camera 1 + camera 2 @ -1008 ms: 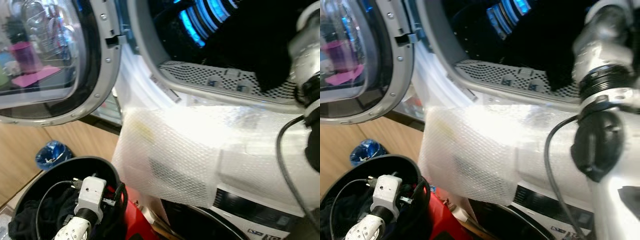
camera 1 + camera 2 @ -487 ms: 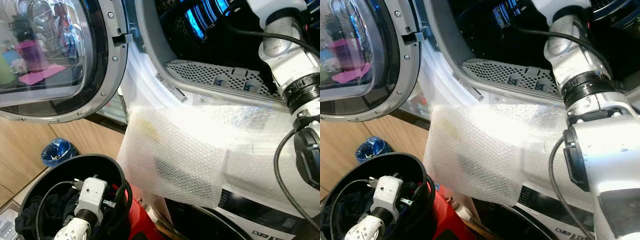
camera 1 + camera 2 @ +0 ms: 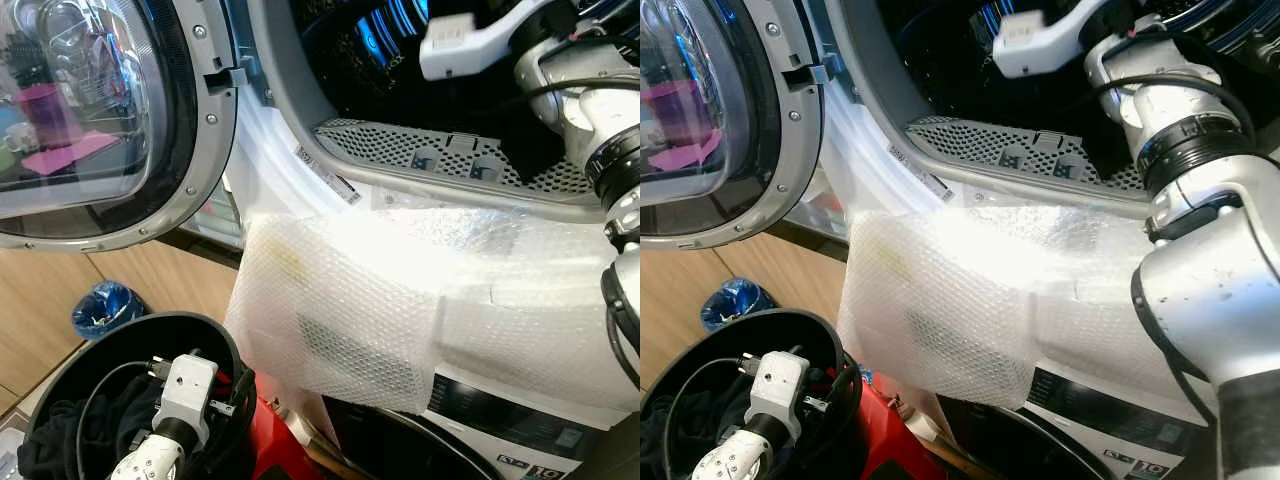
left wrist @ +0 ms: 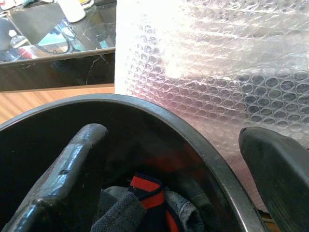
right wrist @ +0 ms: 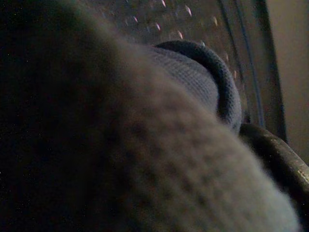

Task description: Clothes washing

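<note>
**Right arm inside the washing machine drum, left gripper over the basket**

The right arm point(image 3: 1180, 150) was reached into the open drum point(image 3: 400, 60) of the washing machine point(image 3: 520, 400), at about one o'clock in the head view. A knitted grey garment point(image 5: 183, 145) was pressed close against the right gripper's camera; whether its fingers were open or closed could not be told. The left gripper point(image 4: 178, 183) was held spread open inside the black laundry basket point(image 3: 200, 335), at seven o'clock, above dark clothes point(image 4: 145, 208). Bubble wrap point(image 3: 400, 300) was draped over the machine's front. The round door point(image 3: 110, 120) was swung open at ten o'clock.
</note>
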